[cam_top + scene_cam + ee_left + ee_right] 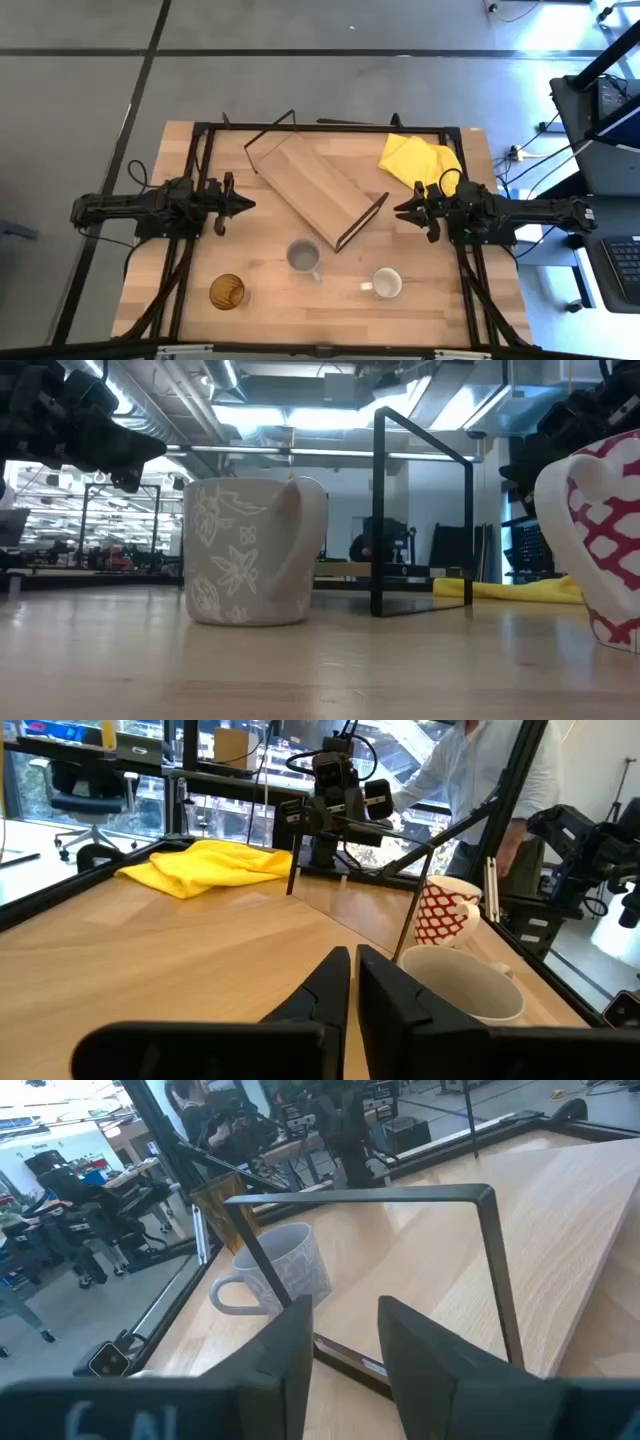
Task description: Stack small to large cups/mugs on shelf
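Observation:
The shelf, a light-wood board [315, 188] with black wire frames at both ends, lies slantwise at the table's middle, and its frames stand up [420, 510]. A grey patterned mug [303, 257] stands just near of the shelf. A white mug with a red pattern [386, 284] stands to the grey mug's right, and an amber tumbler [227, 292] stands at the near left. My left gripper [248, 204] hovers shut and empty left of the shelf. My right gripper [400, 212] hovers open and empty right of it, facing the wire frame [490, 1280].
A yellow cloth [418, 160] lies at the far right of the table. A black frame [330, 127] runs round the tabletop. A person in a white shirt [470, 770] stands beyond the table. Bare wood lies between the mugs and the near edge.

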